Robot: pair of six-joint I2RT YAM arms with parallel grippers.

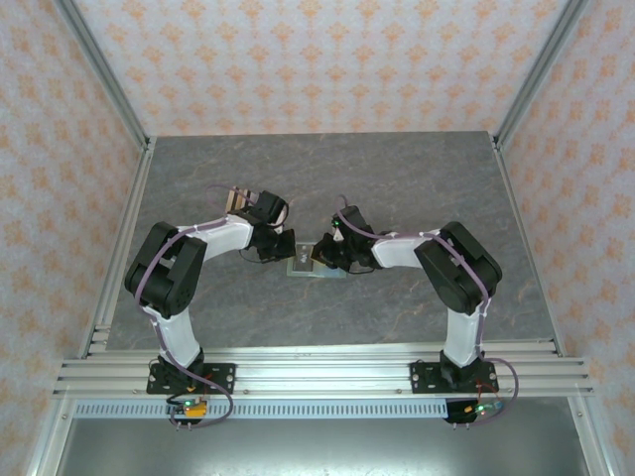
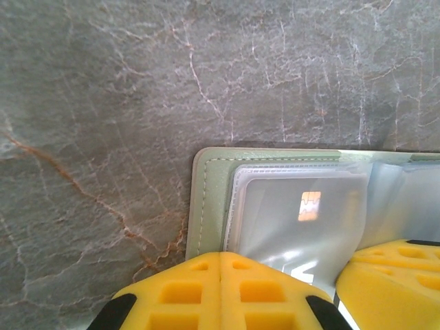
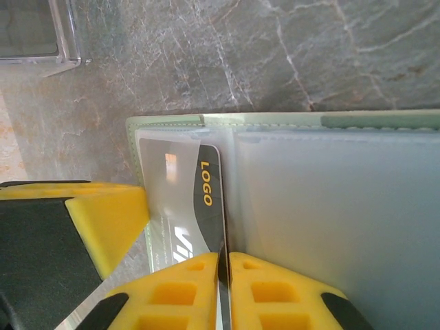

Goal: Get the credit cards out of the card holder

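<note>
**Operator:** Right gripper (image 3: 223, 285), status?

**Technician:** Its fingers are still slightly open around the edge of one credit card (image 3: 205, 196), a pale card with a dark band marked LOGO. The card sits partly inside a clear sleeve of the card holder (image 3: 172, 118). A thin edge grip would probably let the card slide out along the sleeve.

**Operator:** Left gripper (image 2: 220, 292)?

**Technician:** Its fingers are pressed together with nothing between them, tips resting on the holder's near edge. My reading is that it acts as a hold-down, so the holder does not follow the card.

**Operator:** Holder location and arm pose?

**Technician:** The holder lies open and flat on the table (image 2: 103, 103), midway between the arms. The left arm (image 1: 169, 278) and the right arm (image 1: 456, 268) are both bent at the elbow and reach inward, with the wrists low and the grippers facing each other across the holder.
</note>
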